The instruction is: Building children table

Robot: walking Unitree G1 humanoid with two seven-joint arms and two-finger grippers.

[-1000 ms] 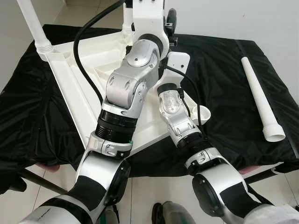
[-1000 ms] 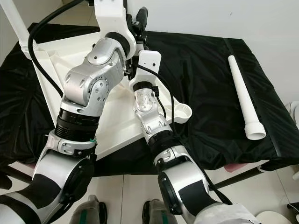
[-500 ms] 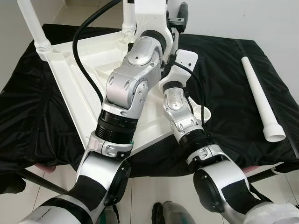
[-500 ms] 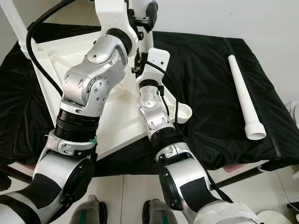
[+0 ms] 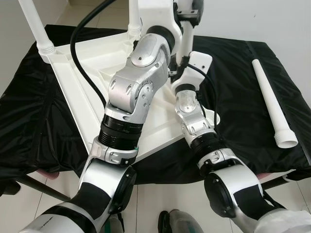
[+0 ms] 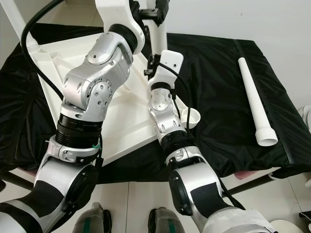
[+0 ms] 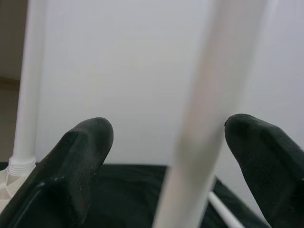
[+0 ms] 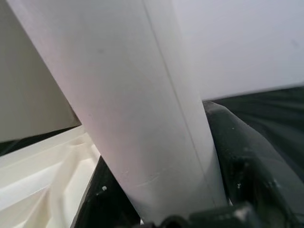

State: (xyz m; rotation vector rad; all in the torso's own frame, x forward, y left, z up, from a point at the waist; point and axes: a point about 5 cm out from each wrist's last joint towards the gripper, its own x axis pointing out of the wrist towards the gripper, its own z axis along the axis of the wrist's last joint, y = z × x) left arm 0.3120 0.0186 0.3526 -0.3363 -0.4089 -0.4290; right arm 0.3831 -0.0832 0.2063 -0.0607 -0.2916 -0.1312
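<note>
The right hand (image 8: 156, 209) is clamped on a white leg (image 8: 128, 104) standing above the upturned white table (image 5: 82, 87); the left hand (image 7: 166, 156) is spread apart around it.

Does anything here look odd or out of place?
Nothing looks damaged. The white plastic tabletop lies upside down on the black cloth, as assembly needs. One loose white table leg lies off to the right, not yet fitted.
</note>
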